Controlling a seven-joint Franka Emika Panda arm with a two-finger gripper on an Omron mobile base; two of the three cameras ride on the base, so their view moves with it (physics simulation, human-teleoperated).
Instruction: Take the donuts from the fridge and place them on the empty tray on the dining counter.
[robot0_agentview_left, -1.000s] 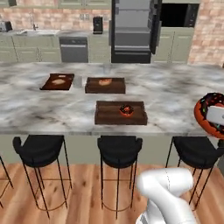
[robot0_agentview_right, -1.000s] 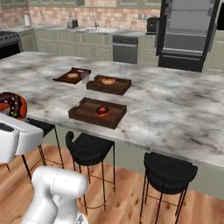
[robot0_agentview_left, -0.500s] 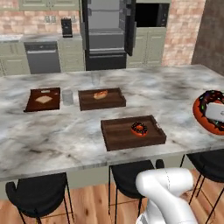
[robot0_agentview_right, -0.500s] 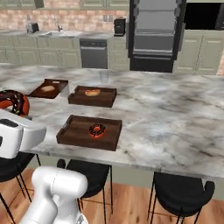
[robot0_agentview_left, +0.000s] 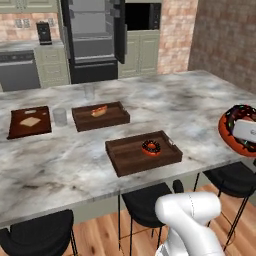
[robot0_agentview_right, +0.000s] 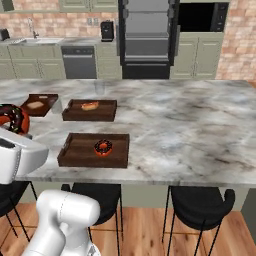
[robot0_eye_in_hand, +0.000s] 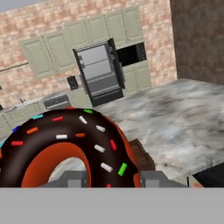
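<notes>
My gripper (robot0_eye_in_hand: 111, 180) is shut on a chocolate-iced, sprinkled donut (robot0_eye_in_hand: 65, 144), held in the air off the dining counter's near edge. That held donut (robot0_agentview_left: 238, 131) hangs at the right of the left base view and at the left of the right base view (robot0_agentview_right: 12, 118). A second donut (robot0_agentview_left: 151, 147) lies in the dark wooden tray (robot0_agentview_left: 125, 162) on the marble dining counter (robot0_agentview_left: 200, 105). The right base view has that tray (robot0_agentview_right: 75, 152) and donut (robot0_agentview_right: 103, 147) near the counter's front edge. The black fridge (robot0_agentview_left: 92, 40) stands open at the back.
A like tray with a hot dog (robot0_agentview_left: 100, 116) sits behind the first one. A cutting board (robot0_agentview_left: 30, 121) and a glass (robot0_agentview_left: 60, 116) lie left of it, another glass (robot0_agentview_left: 89, 91) further back. Black stools (robot0_agentview_right: 197, 200) line the counter's near side.
The base has driven along the counter, so the whole scene shifted and the trays stand closer. The donut stays in my shut gripper.
</notes>
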